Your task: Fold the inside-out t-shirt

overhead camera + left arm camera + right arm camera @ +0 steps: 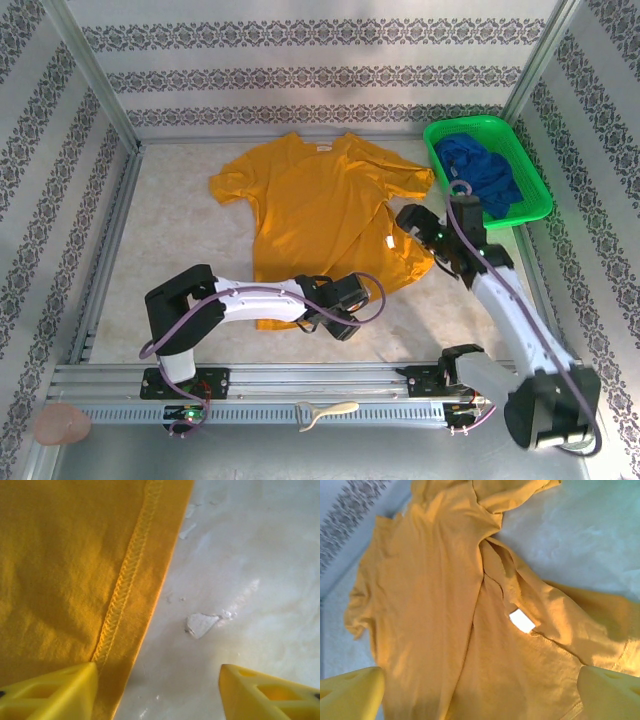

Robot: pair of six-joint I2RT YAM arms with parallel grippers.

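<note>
The inside-out t-shirt is mustard yellow and lies spread in the middle of the table, neck at the far side. Its right side is folded over in loose creases, with a white label showing. My left gripper is at the shirt's near hem. In the left wrist view its jaws stand apart: one fingertip rests over the stitched hem, the other over bare table. My right gripper hovers open above the shirt's right edge. Shirt cloth and the label lie below its jaws.
A green basket at the far right holds a deep-blue garment. Patterned walls enclose the table on three sides. The tabletop has a chipped patch near the hem. A cream-coloured object lies on the front rail.
</note>
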